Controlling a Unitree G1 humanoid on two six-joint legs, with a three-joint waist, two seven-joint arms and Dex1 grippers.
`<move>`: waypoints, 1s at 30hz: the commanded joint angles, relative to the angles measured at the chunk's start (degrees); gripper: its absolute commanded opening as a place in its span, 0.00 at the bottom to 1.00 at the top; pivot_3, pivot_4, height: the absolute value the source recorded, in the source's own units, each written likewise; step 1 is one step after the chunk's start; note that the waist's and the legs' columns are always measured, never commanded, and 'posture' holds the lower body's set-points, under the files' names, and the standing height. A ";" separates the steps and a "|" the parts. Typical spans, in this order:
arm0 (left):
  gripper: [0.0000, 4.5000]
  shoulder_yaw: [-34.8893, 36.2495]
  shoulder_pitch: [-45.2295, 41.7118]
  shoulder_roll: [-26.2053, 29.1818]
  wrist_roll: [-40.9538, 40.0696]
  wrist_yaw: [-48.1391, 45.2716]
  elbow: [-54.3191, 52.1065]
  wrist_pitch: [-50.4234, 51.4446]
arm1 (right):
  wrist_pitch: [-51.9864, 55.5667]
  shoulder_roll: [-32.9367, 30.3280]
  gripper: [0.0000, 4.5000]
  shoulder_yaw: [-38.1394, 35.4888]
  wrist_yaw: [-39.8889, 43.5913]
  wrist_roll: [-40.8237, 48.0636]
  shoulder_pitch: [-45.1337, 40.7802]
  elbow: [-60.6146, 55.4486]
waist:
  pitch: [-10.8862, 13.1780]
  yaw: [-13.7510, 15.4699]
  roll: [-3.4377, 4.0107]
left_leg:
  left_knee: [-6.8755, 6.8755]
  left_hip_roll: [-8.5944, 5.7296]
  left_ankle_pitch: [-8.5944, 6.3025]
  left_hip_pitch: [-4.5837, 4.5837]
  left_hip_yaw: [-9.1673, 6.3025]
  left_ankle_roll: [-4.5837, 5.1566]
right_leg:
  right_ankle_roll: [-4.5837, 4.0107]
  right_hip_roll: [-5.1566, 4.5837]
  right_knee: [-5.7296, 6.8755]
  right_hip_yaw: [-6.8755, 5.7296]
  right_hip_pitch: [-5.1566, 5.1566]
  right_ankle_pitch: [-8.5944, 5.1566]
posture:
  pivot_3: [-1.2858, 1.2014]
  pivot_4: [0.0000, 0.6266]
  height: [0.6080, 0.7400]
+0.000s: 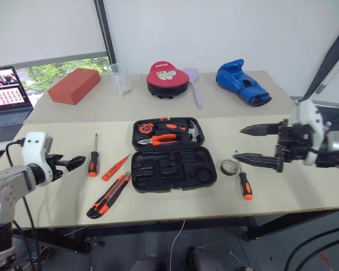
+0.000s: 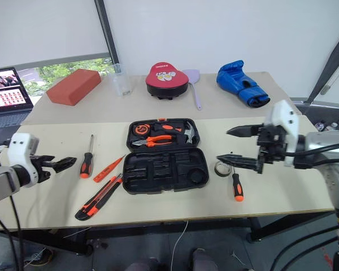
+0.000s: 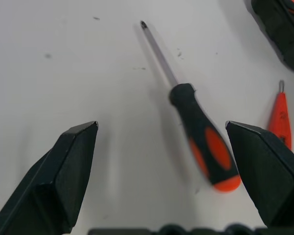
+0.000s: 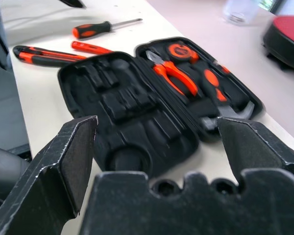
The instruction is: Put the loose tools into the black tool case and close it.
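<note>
Head views: we see the black tool case (image 1: 172, 153) lying open flat on the table (image 1: 305, 197), and we use it as our landmark. Its far half holds orange-handled pliers (image 1: 163, 138) and a steel-headed hammer (image 1: 193, 131); the near half's recesses look bare. Left of the case, nearest first: slim orange tester screwdriver (image 1: 115, 167), then a black-and-orange screwdriver (image 1: 94, 158) w/ shaft pointing away from us. The utility knife (image 1: 108, 196) lies left-front of the case, angled. Right of the case, just beside it, sits the small grey tape roll (image 1: 230, 167); a second screwdriver (image 1: 244, 183) lies just right of the roll, its handle nearer us. Behind the case, well apart: red-topped round pad (image 1: 168, 78), blue boxing glove (image 1: 242, 82), red brick-like block (image 1: 74, 86), clear cup (image 1: 121, 81).

Left gripper (image 1: 73, 163) hovers left of the case, just left of the left screwdriver, fingers spread, holding nothing. Right gripper (image 1: 246, 144) hangs right of the case, above the roll, jaws wide apart, also empty.

Left wrist view: the left screwdriver (image 3: 196, 132) lies on the table between our two parted fingers (image 3: 63, 171), untouched; tester tip and a case corner at the edge.

Right wrist view: the open case (image 4: 152, 103) sits ahead between the parted fingers (image 4: 59, 166); pliers, hammer in its far half; knife, tester, screwdriver beyond it.
</note>
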 commanded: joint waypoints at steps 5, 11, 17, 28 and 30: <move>0.99 -4.38 -6.66 -2.63 2.59 2.99 4.44 2.39 | 0.80 3.11 1.00 1.10 -0.91 2.17 -2.30 -3.99 | 0.02 1.26 0.09 | 1.26 -0.21 0.55 -0.50 -1.07 0.77 | 0.65 -0.04 -0.02 -0.61 -0.07 0.04 | 0.52 0.24 1.00; 0.99 -10.06 -10.31 -4.54 6.04 0.92 10.16 -3.25 | 0.59 4.63 1.00 3.26 0.41 3.89 -2.26 -7.57 | 0.02 2.64 0.06 | 1.10 -0.62 0.44 -0.56 -1.02 0.06 | 0.92 0.17 0.05 0.44 -0.31 -0.02 | 0.52 0.24 1.00; 0.99 -9.84 -15.14 -4.22 6.97 0.75 12.24 -2.42 | 0.46 5.00 1.00 4.18 0.95 4.02 -2.71 -8.06 | 0.04 1.62 0.02 | 0.91 -0.61 0.57 -0.49 -0.91 -0.15 | 0.91 -0.01 0.13 0.68 -0.42 -0.04 | 0.52 0.24 1.00; 0.99 -8.81 -25.42 -12.19 7.11 6.55 15.57 5.71 | -1.10 6.38 1.00 6.53 0.87 1.65 -3.36 -6.92 | 0.04 1.44 0.00 | 0.93 -0.64 0.57 -0.45 -0.90 -0.13 | 0.89 -0.05 0.16 0.68 -0.40 -0.04 | 0.52 0.24 1.00; 0.99 -9.76 -26.96 -14.60 7.67 7.92 17.16 8.87 | -1.04 6.86 1.00 6.97 0.82 1.52 -3.38 -7.08 | 0.03 1.50 -0.01 | 0.94 -0.67 0.57 -0.46 -0.89 -0.13 | 0.89 -0.07 0.17 0.69 -0.41 -0.04 | 0.52 0.24 1.00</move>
